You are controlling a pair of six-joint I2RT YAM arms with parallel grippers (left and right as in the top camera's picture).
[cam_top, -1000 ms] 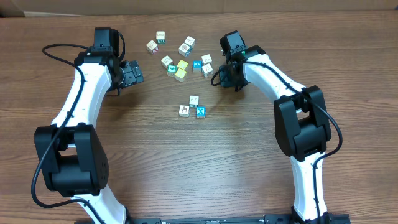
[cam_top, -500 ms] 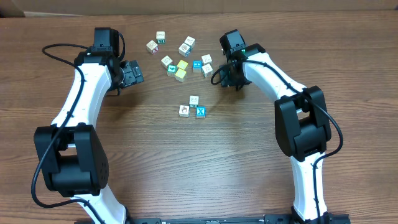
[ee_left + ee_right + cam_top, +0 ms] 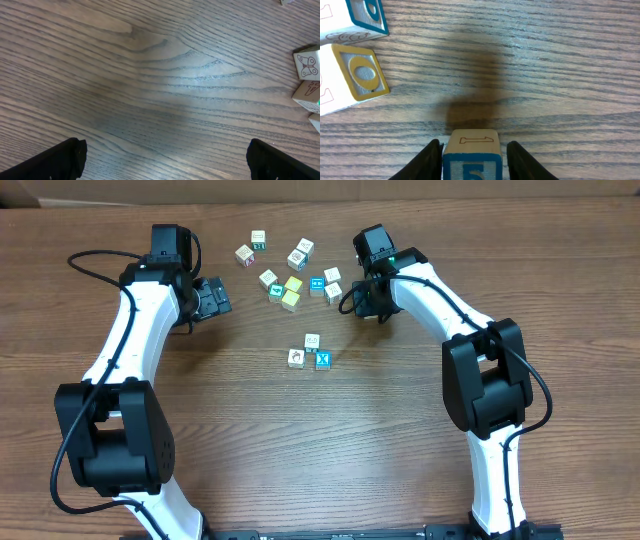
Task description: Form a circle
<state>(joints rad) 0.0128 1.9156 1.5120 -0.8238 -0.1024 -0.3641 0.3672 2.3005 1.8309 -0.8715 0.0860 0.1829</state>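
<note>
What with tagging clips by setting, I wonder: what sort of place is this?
Probably a robotics lab bench: two arms at a wood-grain table, small letter cubes scattered on it.

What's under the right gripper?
A cube with a blue 5 face sits between the right gripper fingers. Overhead, the gripper covers it; grip contact unclear.

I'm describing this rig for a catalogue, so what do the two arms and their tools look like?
The left arm and right arm have white links, bulky black joints and black cables looped alongside. The left tool and right tool are black, each with two fingers.
</note>
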